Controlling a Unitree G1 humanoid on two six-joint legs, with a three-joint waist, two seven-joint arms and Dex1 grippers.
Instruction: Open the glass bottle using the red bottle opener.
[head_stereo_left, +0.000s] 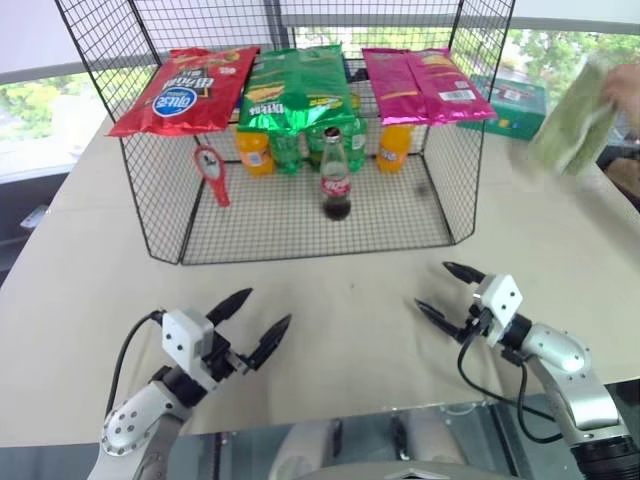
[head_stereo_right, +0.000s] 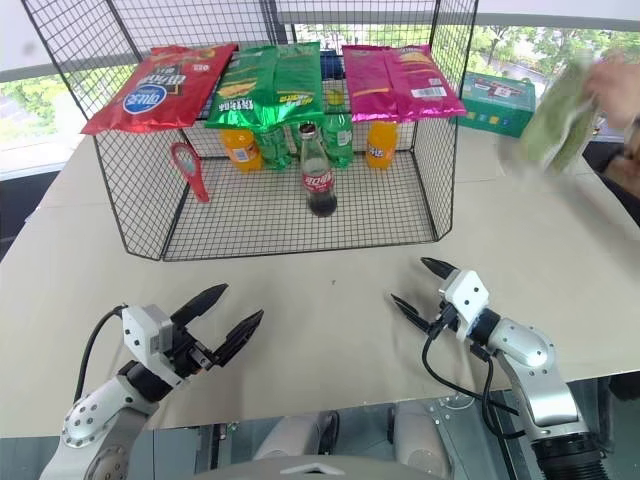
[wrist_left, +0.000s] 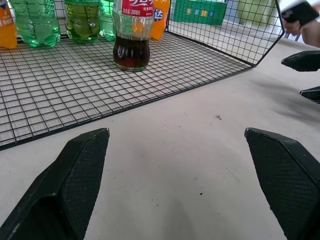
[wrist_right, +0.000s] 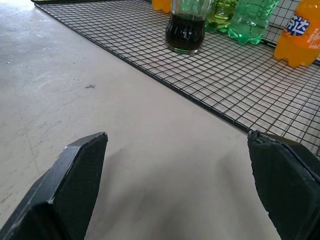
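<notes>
Head views: glass bottle (head_stereo_left: 335, 176) stands upright on the wire rack (head_stereo_left: 300, 225) floor, about centre, a bit in from the rack's open front edge, cap on. Red bottle opener (head_stereo_left: 210, 172) hangs on the rack's left side panel, ring head up, handle down, well apart from the bottle. Orange soda bottles (head_stereo_left: 254, 150) and green soda bottles (head_stereo_left: 288, 150) line the rack's back edge behind the cola. Three snack bags (head_stereo_left: 295, 88) lie across the rack top. Green box (head_stereo_left: 512, 105) sits on the table (head_stereo_left: 350, 300) past the rack's right side; a person's hand (head_stereo_right: 612, 88) at the far right edge holds a blurred green pack (head_stereo_right: 555, 115).

Left gripper (head_stereo_left: 258, 322) hovers near the table's front edge, left of centre, jaws spread wide, nothing in them. Right gripper (head_stereo_left: 444, 290) near the front edge, right of centre, also wide open and empty.

Left wrist view: both fingers (wrist_left: 75, 185) far apart over bare table, bottle base ahead on the rack floor.

Right wrist view: fingers (wrist_right: 75, 180) wide apart, empty, the rack's front edge just ahead.
</notes>
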